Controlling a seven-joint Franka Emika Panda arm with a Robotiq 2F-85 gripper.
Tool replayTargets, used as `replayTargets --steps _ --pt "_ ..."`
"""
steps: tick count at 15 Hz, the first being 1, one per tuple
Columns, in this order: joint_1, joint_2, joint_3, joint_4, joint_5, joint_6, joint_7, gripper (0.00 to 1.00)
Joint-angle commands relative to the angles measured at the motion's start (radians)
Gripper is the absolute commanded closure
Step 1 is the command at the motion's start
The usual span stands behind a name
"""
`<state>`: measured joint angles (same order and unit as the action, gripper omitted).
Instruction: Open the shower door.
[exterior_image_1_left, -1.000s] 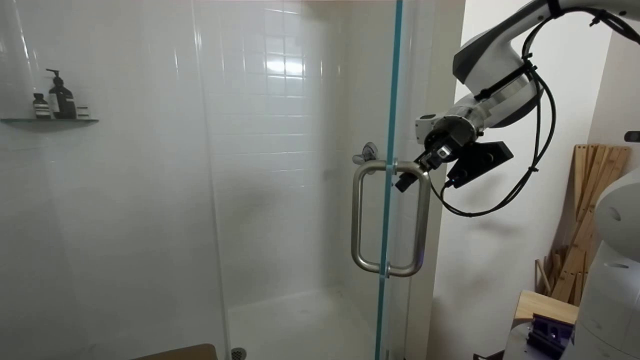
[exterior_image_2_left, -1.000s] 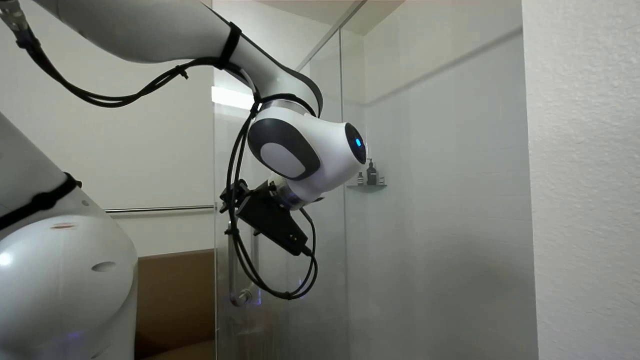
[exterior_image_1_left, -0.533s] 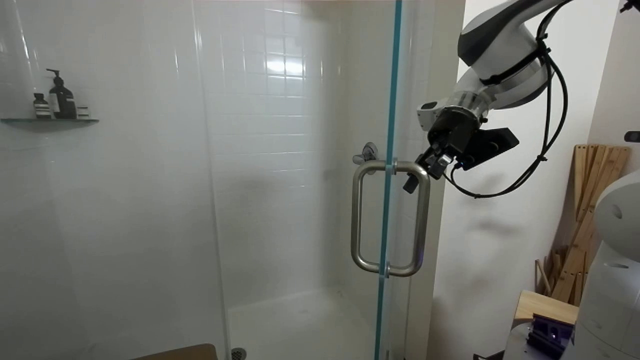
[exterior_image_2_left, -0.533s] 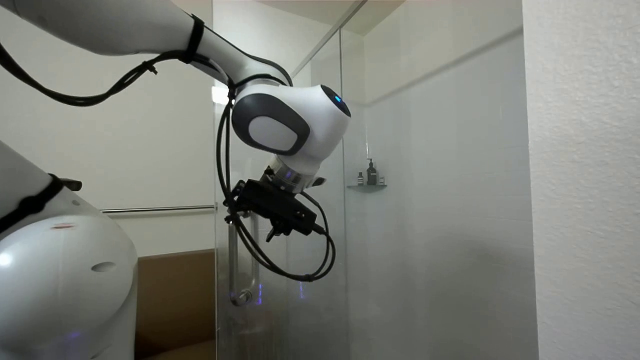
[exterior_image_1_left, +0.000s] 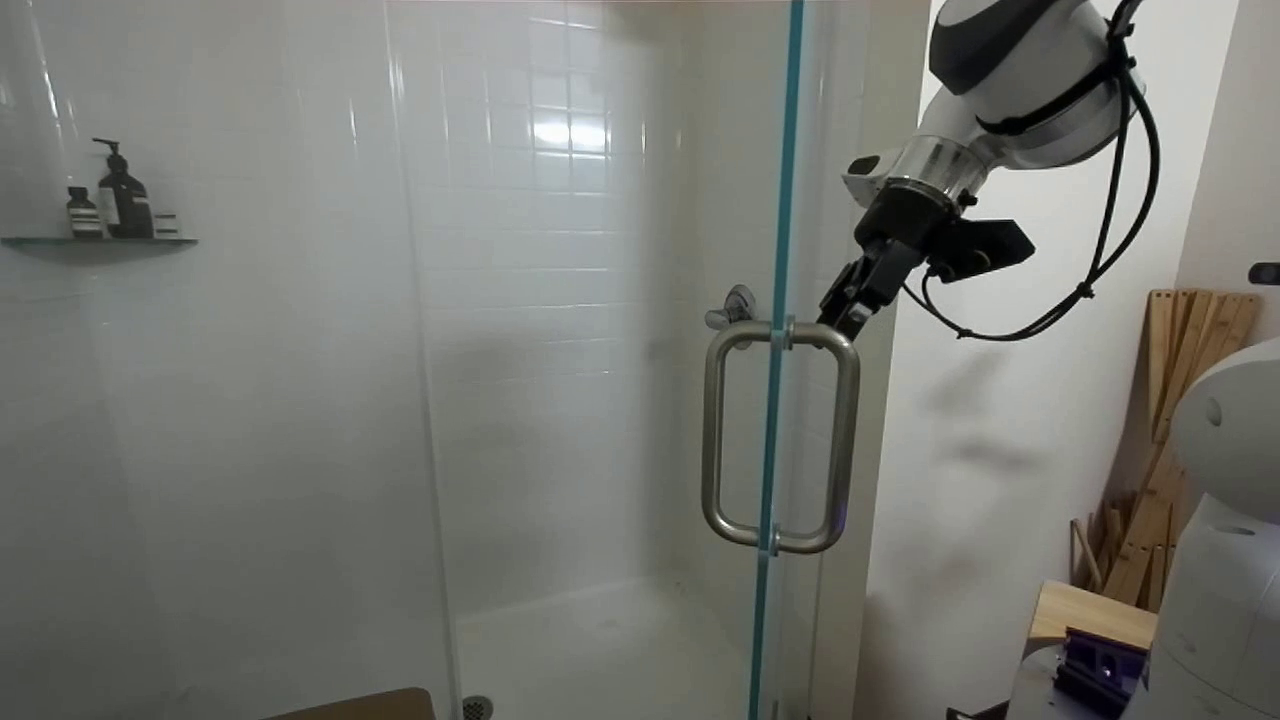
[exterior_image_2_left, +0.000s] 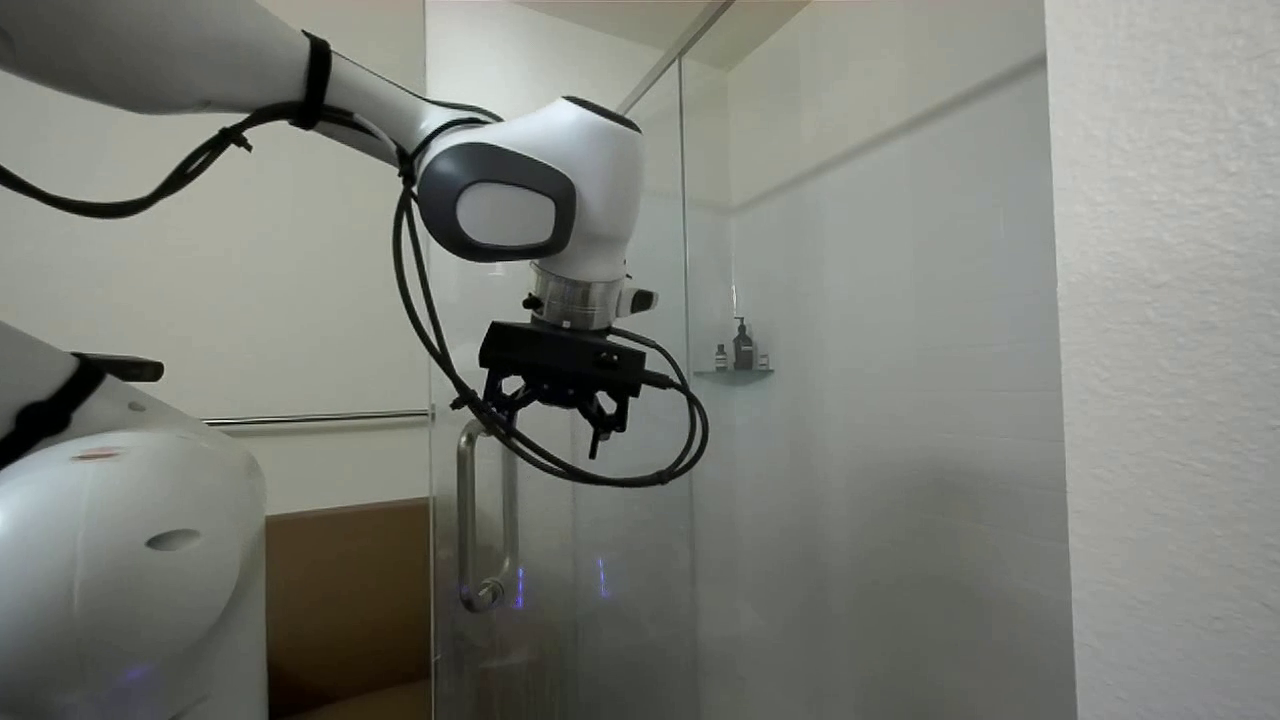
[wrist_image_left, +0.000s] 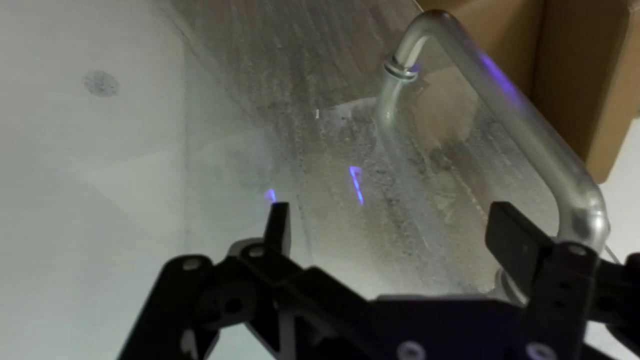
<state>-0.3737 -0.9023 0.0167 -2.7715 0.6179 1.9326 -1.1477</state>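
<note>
The shower door (exterior_image_1_left: 776, 230) is clear glass with a greenish edge, seen nearly edge-on in an exterior view. It also shows in an exterior view as a flat panel (exterior_image_2_left: 560, 650). Its chrome loop handle (exterior_image_1_left: 843, 450) is at mid-height, with bars on both sides of the glass. The handle also shows in an exterior view (exterior_image_2_left: 466, 520) and in the wrist view (wrist_image_left: 517, 112). My gripper (wrist_image_left: 387, 215) is open with nothing between its fingers. It points down at the handle's top end; its right finger overlaps the handle's near end, and I cannot tell whether they touch.
A cardboard box (wrist_image_left: 565, 65) stands beyond the handle. A corner shelf (exterior_image_1_left: 100, 240) holds dark bottles. Wooden slats (exterior_image_1_left: 1190, 420) lean by the wall. A wooden table edge (exterior_image_1_left: 1090, 612) is beside the robot base. A metal bar (exterior_image_2_left: 320, 418) runs along the wall.
My gripper has moved across at about the same height and turned to point more steeply down. The arm has drawn back toward the base. The door and handle have not moved.
</note>
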Motion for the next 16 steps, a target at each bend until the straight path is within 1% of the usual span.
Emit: replayTargets --steps 1,2,3,5,8,9,10,11,14,16 --pt "-0.047 -0.072 0.133 -0.006 -0.092 0.022 0.138 0.00" --pt "0.071 -0.071 0.065 -0.006 -0.210 0.056 0.251 0.00" --pt "0.081 -0.094 0.079 -0.006 -0.273 0.034 0.314 0.00" --pt "0.124 -0.111 0.083 0.008 -0.417 -0.009 0.460 0.00" --pt "0.190 -0.134 0.073 0.025 -0.615 -0.105 0.650 0.00" --pt "0.210 -0.123 0.072 0.042 -0.669 -0.147 0.708 0.00" --pt "0.235 -0.128 0.063 0.047 -0.709 -0.181 0.751 0.00" --pt "0.287 -0.126 0.010 0.024 -0.701 -0.128 0.729 0.00" --pt "0.333 -0.133 -0.022 0.027 -0.722 -0.139 0.749 0.00" --pt "0.342 -0.134 -0.035 0.027 -0.721 -0.139 0.747 0.00"
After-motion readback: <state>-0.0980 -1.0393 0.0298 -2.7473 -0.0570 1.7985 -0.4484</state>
